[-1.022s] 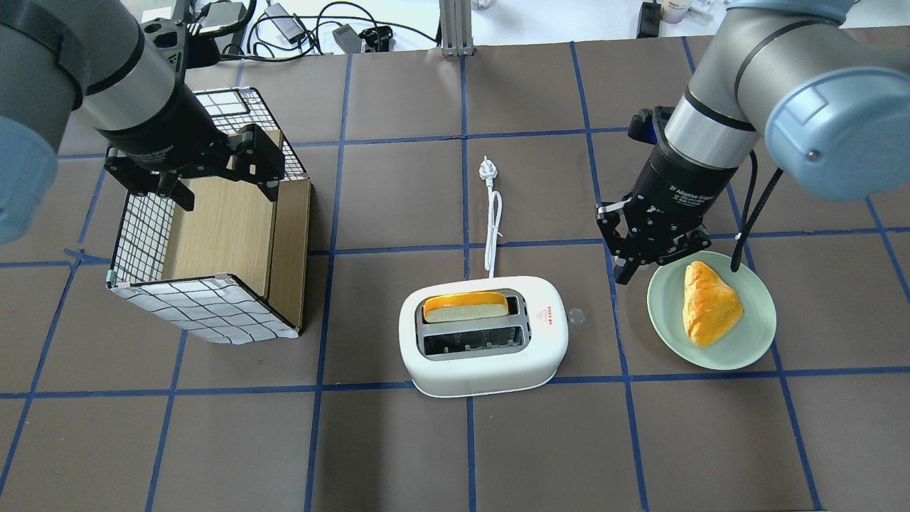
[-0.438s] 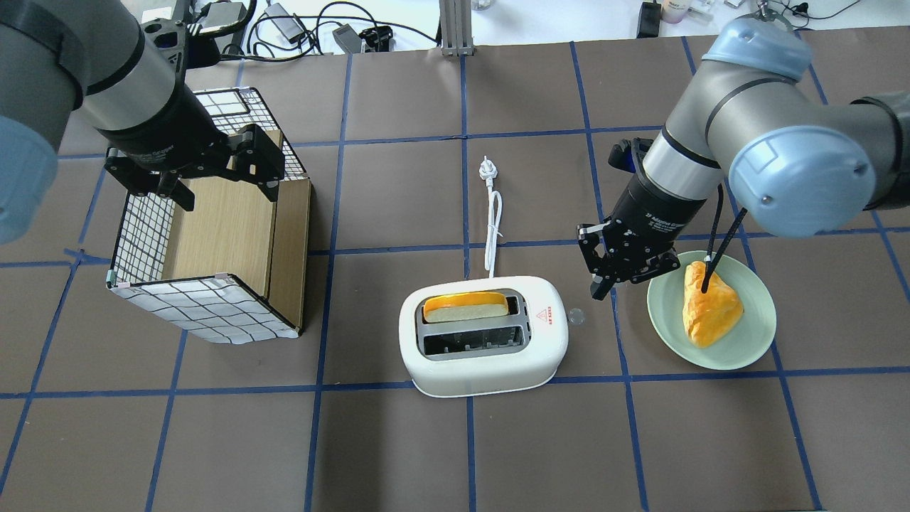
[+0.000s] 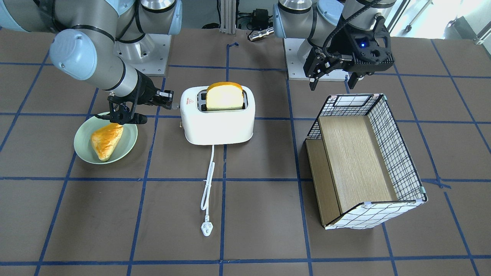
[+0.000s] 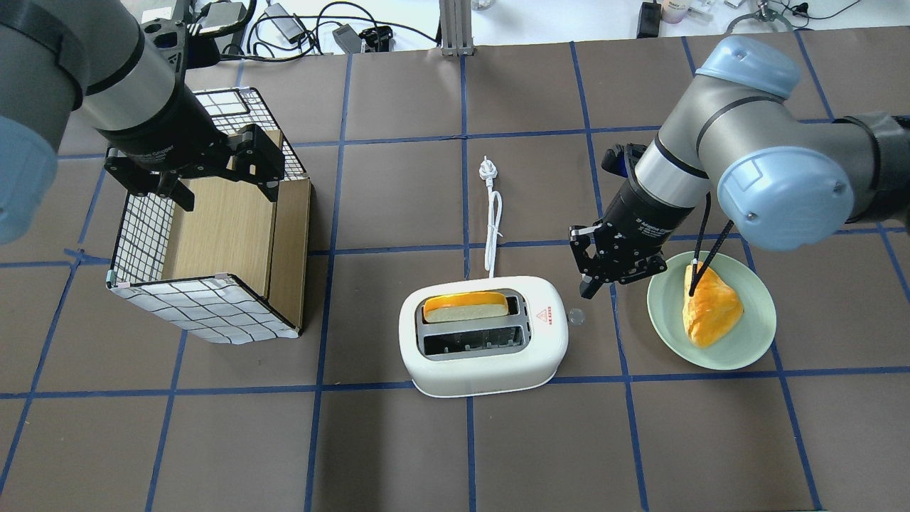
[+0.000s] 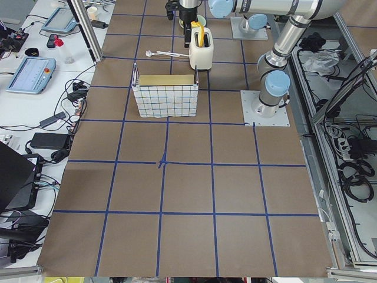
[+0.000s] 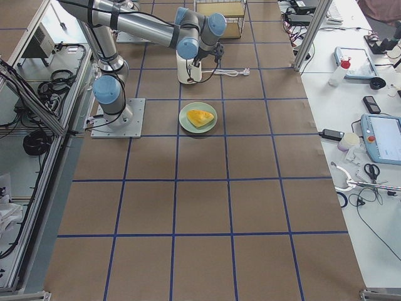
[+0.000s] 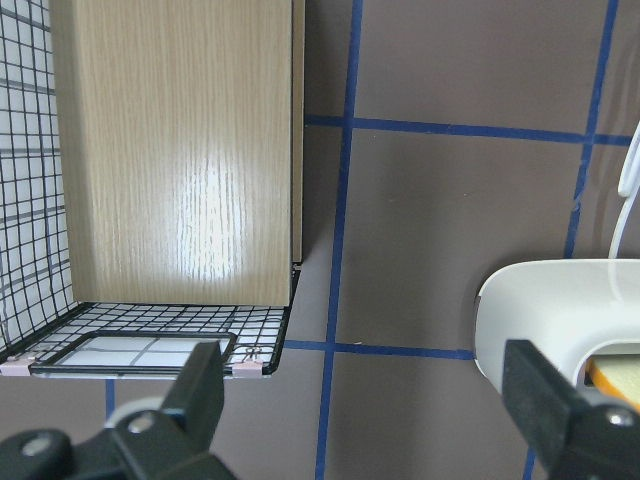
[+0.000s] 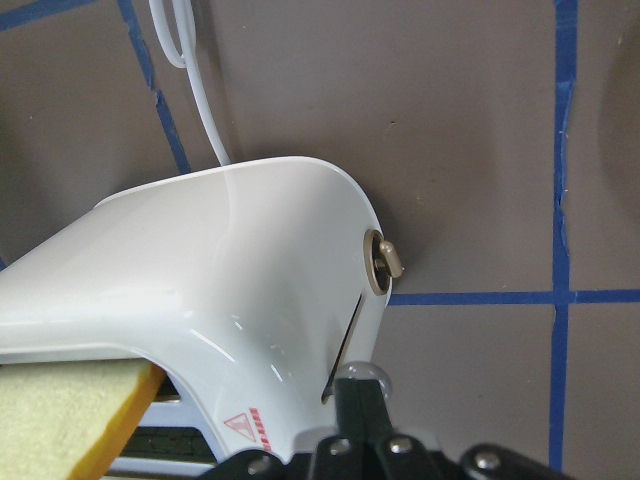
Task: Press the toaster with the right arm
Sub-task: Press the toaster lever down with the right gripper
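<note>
My right gripper (image 4: 589, 286) is shut tight, with nothing in it. In my right wrist view its fingers (image 8: 360, 405) look like one black bar in the middle. The tip points down at the right end of the toaster (image 4: 483, 334). It is just beside the little clear lever (image 4: 576, 316) that sticks out from that end. I cannot tell if the tip touches the lever. A brass-coloured knob (image 8: 383, 262) sits on the same end, a bit farther from me.

The toaster stands in the middle of the brown table (image 4: 398, 441), between the basket (image 4: 206, 313) and the plate (image 4: 753, 345). A slice of bread (image 4: 466, 306) sticks up out of the slot farther from me. The white cord (image 4: 492, 227) runs away from me across the table. It ends in a plug (image 4: 485, 168) that lies flat.

The green plate is to the right of the toaster, near it but not touching. A yellow pastry (image 4: 711, 306) lies on it. My right wrist hangs over the plate's far edge.

My left gripper (image 4: 226, 192) is open wide and holds nothing. It hangs over the basket, which is made of wire, lies on its side and has a wooden board (image 4: 220, 235) inside. This gripper is well away from the toaster.
</note>
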### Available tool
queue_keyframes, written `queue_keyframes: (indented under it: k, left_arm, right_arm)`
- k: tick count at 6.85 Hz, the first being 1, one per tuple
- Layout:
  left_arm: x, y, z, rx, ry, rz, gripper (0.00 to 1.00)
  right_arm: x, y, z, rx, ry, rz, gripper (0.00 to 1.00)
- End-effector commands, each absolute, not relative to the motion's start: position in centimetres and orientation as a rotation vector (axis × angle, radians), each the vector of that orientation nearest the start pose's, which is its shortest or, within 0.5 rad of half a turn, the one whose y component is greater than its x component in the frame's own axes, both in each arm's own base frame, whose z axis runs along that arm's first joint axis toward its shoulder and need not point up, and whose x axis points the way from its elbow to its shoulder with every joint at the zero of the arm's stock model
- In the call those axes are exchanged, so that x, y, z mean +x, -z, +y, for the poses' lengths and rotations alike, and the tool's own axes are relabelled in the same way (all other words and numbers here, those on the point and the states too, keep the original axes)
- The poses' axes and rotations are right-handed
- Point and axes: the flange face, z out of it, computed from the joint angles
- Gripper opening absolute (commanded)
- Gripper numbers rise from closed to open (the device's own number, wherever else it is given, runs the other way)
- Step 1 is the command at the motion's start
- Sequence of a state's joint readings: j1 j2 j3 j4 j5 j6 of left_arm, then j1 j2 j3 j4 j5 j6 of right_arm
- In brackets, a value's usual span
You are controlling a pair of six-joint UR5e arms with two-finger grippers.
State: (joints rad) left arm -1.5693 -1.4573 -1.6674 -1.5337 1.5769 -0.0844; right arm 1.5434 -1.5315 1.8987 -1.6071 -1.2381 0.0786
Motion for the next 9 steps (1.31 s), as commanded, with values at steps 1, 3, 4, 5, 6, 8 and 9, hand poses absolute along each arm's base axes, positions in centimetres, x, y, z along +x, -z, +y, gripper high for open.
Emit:
queue_keyframes:
  k: [1,3,4,5,6,8,9]
  left_arm:
    - [-13.2,-49.7,-44.9,-0.135,0.085,3.134,1.00]
    - [-13.2,-49.7,-44.9,-0.135,0.085,3.134,1.00]
    - [-13.2,-49.7,-44.9,-0.135,0.085,3.134,1.00]
    - [-13.2,-49.7,-44.9,-0.135,0.085,3.134,1.00]
    - [-13.2,-49.7,-44.9,-0.135,0.087,3.134,1.00]
    - [-13.2,-49.7,-44.9,-0.135,0.087,3.134,1.00]
    - [-13.2,-49.7,-44.9,-0.135,0.087,3.134,1.00]
  right_arm:
    - [15.7,-31.4,-44.4,0.229,-0.506,2.742,0.00]
    - [15.7,-30.8,-43.5,0.250,-0.540,2.740,0.00]
    - [15.7,-30.5,-43.3,0.255,-0.553,2.736,0.00]
    - [15.7,-30.0,-43.2,0.257,-0.573,2.731,0.00]
    - [15.7,-29.7,-43.1,0.253,-0.562,2.731,0.00]
    - [15.7,-29.7,-43.6,0.248,-0.520,2.738,0.00]
    - [15.7,-29.6,-43.9,0.247,-0.502,2.741,0.00]
